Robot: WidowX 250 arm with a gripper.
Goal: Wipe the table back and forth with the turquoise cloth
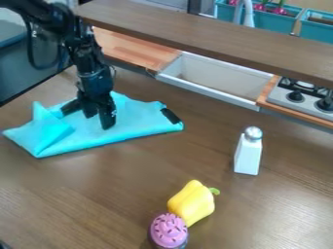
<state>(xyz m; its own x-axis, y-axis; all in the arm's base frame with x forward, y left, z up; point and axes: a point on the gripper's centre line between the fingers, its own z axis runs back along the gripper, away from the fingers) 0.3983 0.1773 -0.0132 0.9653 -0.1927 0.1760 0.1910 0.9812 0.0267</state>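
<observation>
nearest the camera, a toy cupcake with pink frosting [169, 230] sits right against a yellow bell pepper [192, 203], which lies at a slant with its green stem to the right. farther off and to the right, a white shaker with a metal-looking top [248, 154] stands upright on the worktop [123, 194].

the turquoise cloth [117, 138] lies on the left, far part of the worktop, loosely folded, with a peaked corner and an overlapping flap at its left end and a dark patch [170, 115] at its right end. the black gripper [89, 113] hangs down over its middle, fingers apart, one to the left and one to the right. their tips are at or just above the fabric; whether they touch it i cannot tell.

the cloth should be light, limp and hard to break, giving way under any push and keeping no firm shape once lifted. lying flat, it offers little to close on, and fingers shutting over the smooth middle could skim across it. the better holds look to be the raised folds at the left end, where the layers stand proud and a pinch could gather several at once. taken by one corner, the rest would likely droop and trail.
</observation>
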